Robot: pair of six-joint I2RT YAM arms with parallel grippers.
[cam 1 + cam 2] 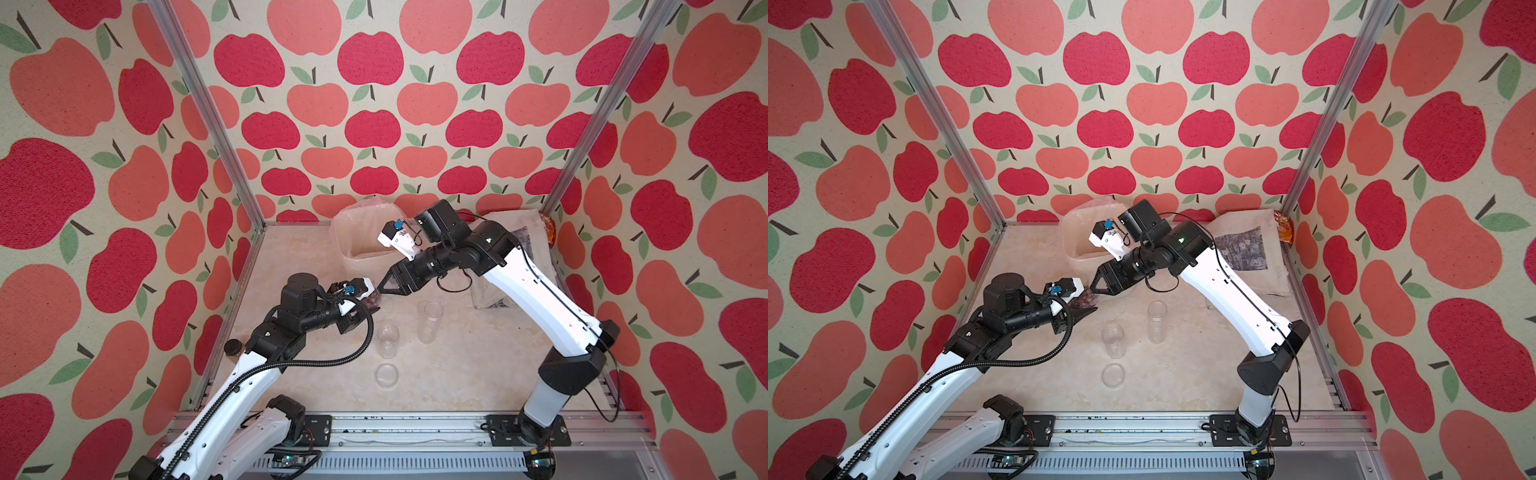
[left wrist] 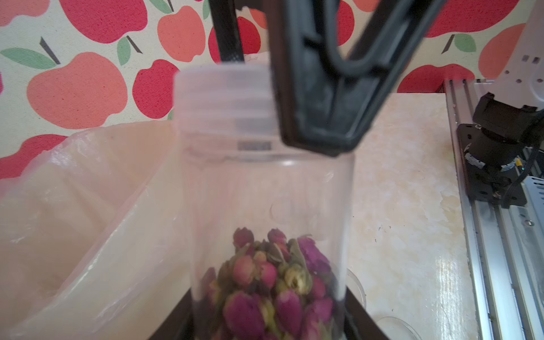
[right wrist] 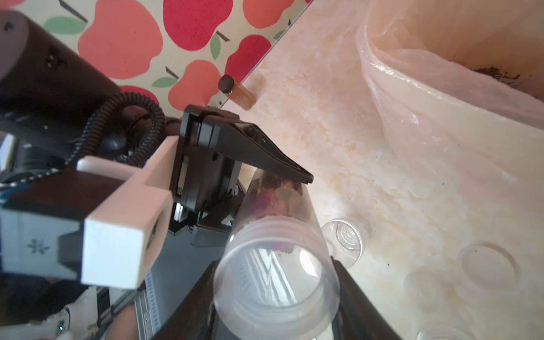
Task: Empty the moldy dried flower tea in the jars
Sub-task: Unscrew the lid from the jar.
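My left gripper is shut on a clear jar, which it holds tilted just in front of the bin. The dried flower tea, pink-purple and greenish buds, fills the jar's lower part between the left fingers. The round clear lid sits on the jar. My right gripper reaches in from the right, and its black fingers press on both sides of the lid. In both top views the two grippers meet at the jar. Two empty jars stand open on the table.
The cream bin with a plastic liner stands behind the grippers, dark crumbs inside it. A loose clear lid lies near the front. A small brown bottle leans at the left wall. A printed cloth bag lies at the back right.
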